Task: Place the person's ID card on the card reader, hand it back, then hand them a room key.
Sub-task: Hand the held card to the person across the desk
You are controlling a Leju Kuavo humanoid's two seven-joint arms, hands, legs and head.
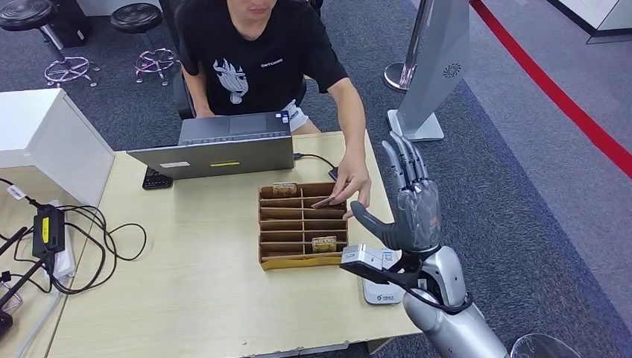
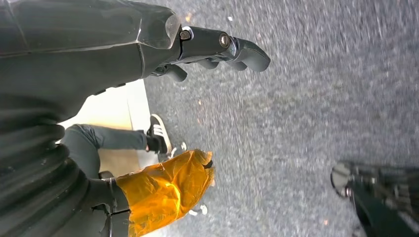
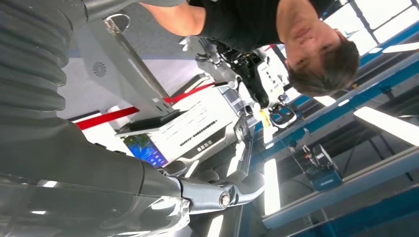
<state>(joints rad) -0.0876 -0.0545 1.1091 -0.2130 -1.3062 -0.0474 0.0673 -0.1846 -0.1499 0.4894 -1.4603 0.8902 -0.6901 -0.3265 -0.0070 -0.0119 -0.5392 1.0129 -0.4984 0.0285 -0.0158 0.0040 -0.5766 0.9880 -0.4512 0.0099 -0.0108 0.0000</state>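
Observation:
My right hand is raised beside the table's right edge, fingers straight up and spread, thumb out, holding nothing; its fingers also show in the right wrist view. Just below its wrist a white card reader lies on the table. A wooden compartment tray holds small key tags at the back and front. The seated person's hand reaches over the tray's right side, fingertips on a thin dark flat piece. My left hand hangs over the floor, holding nothing.
A grey laptop stands behind the tray, facing the person. Cables and a power adapter lie at the table's left, by a white box. A grey stand is on the carpet at the right. Orange tape is wrapped around my left thumb.

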